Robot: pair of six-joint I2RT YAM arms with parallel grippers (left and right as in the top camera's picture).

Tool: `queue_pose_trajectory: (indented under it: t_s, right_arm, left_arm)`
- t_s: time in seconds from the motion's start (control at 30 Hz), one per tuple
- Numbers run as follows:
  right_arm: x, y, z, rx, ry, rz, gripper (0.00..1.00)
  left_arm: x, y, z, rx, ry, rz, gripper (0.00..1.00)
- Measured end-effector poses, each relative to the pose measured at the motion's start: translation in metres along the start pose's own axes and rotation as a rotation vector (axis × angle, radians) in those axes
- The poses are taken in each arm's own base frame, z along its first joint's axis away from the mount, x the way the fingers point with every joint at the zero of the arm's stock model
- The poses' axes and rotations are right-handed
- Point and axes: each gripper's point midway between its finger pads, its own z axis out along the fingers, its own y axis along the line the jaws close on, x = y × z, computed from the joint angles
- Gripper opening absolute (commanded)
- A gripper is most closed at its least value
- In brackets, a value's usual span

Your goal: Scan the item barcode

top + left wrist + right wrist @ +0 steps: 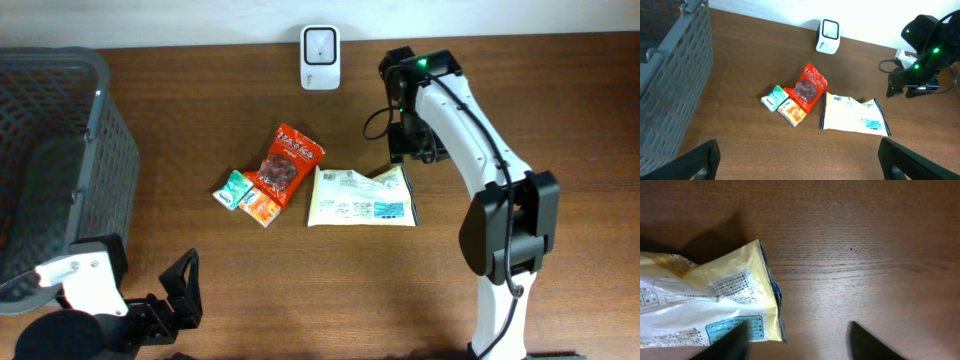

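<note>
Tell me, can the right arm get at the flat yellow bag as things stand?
Probably yes. The right gripper hangs just over the right edge of the bag with its jaws apart, and nothing stands between it and the bag.

L gripper [178,270] jaws wide apart; R gripper [795,345] jaws apart, nose-down.

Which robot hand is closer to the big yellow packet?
The right one. The right gripper is just beside the right-hand end of the yellow packet. The left gripper sits far away, off to the packet's left.
</note>
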Motion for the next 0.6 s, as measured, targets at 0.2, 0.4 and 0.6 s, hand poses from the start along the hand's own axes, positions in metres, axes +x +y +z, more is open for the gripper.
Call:
queue_pose_trajectory:
  t_s: [0.2, 0.4, 0.6]
  right_arm:
    - [0.005, 0.014, 0.016, -0.209, 0.052, -0.1, 0.99]
    - [0.018, 0.03, 0.054, -0.318, 0.103, -0.133, 0.94]
    - [0.029, 0.054, 0.079, -0.443, 0.119, -0.135, 0.62]
  left_arm:
    - [0.0, 0.0, 0.0, 0.0, 0.0, 0.0, 0.99]
    - [0.0, 0.0, 0.0, 0.0, -0.001, 0.0, 0.99]
    - [0.0, 0.0, 0.0, 0.0, 0.0, 0.0, 0.99]
